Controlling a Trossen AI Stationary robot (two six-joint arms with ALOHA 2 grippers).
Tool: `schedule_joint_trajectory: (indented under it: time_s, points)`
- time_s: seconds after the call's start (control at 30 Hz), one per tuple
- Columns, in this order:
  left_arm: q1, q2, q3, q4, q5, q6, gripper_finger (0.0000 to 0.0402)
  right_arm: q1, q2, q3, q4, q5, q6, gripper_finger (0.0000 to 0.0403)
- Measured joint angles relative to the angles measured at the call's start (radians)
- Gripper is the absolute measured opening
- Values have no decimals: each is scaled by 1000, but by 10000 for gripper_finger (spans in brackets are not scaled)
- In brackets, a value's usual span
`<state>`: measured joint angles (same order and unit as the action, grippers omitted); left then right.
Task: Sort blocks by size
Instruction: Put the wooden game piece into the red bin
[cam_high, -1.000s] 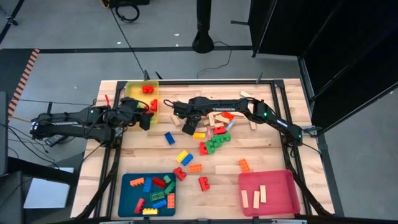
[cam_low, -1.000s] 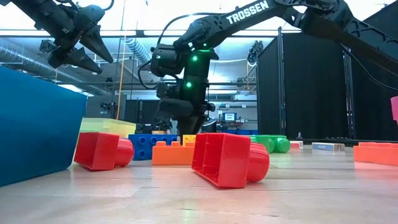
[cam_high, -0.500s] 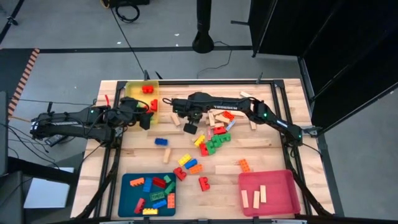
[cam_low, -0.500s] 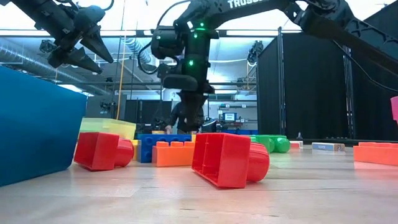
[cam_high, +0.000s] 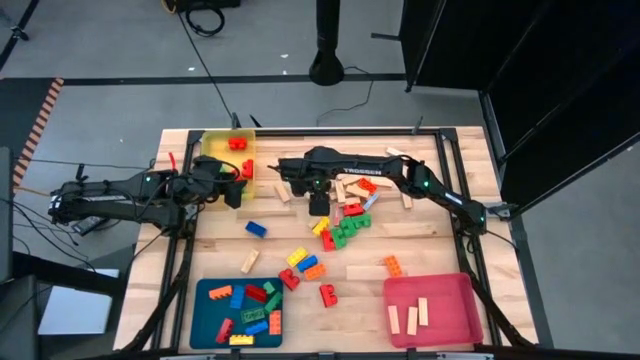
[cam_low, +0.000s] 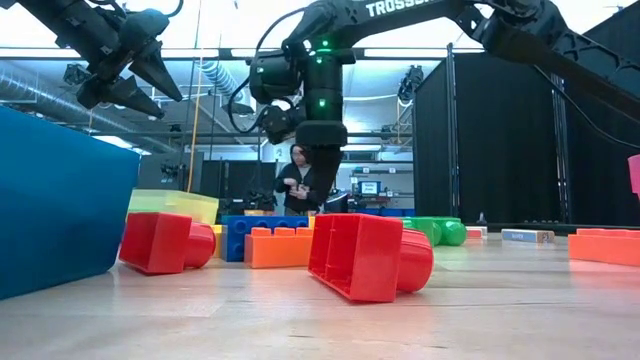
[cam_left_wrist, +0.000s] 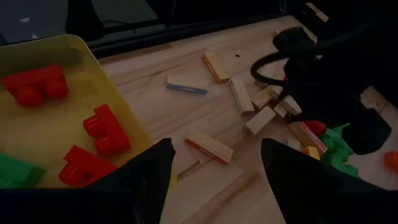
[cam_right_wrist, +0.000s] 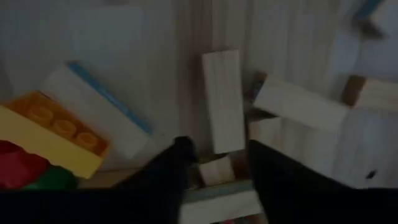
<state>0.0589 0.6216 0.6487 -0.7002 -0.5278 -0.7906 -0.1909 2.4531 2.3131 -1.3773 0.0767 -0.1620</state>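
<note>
Tabletop wooden bar (cam_right_wrist: 222, 101) lies lengthwise ahead of the unclenched, empty right gripper (cam_right_wrist: 214, 163).

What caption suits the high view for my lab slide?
Right gripper poised over the mixed pile of blocks, left gripper waiting by the yellow tray.

Middle of table (cam_high: 430, 250): blocks (cam_high: 335, 232) lie scattered, bare wood between them.
Far middle: right claw (cam_high: 319, 208) hangs over wooden bars (cam_high: 350, 190).
Near edge: bare strip between blue tray (cam_high: 200, 312) and pink tray (cam_high: 440, 290).
Far left: left claw (cam_high: 243, 190) at yellow tray (cam_high: 212, 145).
</note>
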Motion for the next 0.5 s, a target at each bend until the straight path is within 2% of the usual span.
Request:
schedule_joint_trajectory:
  time_s: [0.13,0.23,0.33,0.5]
  points:
    - [0,0,0,0,0,0,253,-1,0,-1,59,5,-135,296]
    - [0,0,0,-1,0,0,253,3,0,-26,142,0,-206,341]
    - [0,0,0,-1,0,0,253,7,0,-58,189,-18,-233,345]
    - [0,0,0,-1,0,1,253,7,0,-141,257,-23,-235,314]
